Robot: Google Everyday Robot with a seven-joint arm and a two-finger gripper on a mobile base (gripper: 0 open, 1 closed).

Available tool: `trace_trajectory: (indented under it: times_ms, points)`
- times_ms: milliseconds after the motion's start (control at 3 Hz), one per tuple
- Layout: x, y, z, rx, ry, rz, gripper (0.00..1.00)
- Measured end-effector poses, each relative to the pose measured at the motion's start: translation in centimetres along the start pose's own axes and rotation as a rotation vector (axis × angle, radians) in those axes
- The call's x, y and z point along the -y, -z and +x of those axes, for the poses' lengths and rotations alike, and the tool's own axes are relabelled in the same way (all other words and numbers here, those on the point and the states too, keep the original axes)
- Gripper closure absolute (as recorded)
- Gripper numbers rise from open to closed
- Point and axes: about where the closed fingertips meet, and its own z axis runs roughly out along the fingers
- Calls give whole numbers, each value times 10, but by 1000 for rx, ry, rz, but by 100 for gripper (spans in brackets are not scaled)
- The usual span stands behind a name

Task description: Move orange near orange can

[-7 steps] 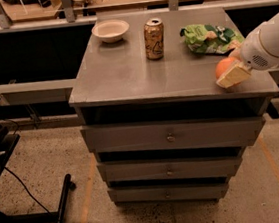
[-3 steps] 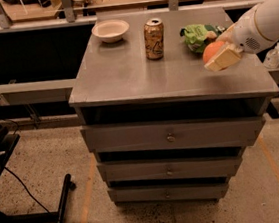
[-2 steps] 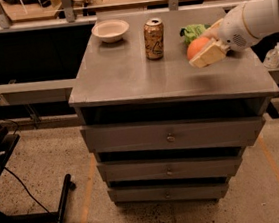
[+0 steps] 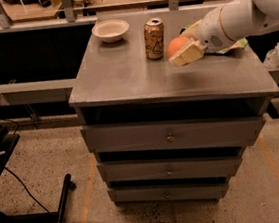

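The orange [image 4: 176,46] is a round bright fruit held in my gripper [image 4: 183,52], which is shut on it. The white arm reaches in from the upper right. The gripper holds the fruit just above the grey cabinet top [image 4: 125,75], a short way right of the orange can [image 4: 154,39]. The can is gold-orange with a silver top and stands upright at the back middle of the cabinet top. The fruit and the can are close but apart.
A white bowl [image 4: 110,30] sits at the back left of the cabinet top. A green snack bag [image 4: 237,45] lies behind my arm at the back right, mostly hidden. The cabinet has three drawers [image 4: 170,137] below. A clear bottle [image 4: 273,57] stands off to the right.
My gripper has carried the orange leftward from the cabinet's right edge, past the green bag, to just right of the can. The can and bowl have not moved.
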Motion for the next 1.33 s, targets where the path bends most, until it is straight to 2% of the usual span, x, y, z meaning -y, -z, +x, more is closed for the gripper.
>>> trace_trajectory:
  times_ms: [333, 667, 1000, 1333]
  points:
    - [-1, -24, -8, 30, -34, 8, 100]
    - [4, -39, -16, 66, -59, 36, 82]
    - [3, -52, -20, 84, -55, 58, 59]
    - [7, -57, -21, 105, -56, 87, 28]
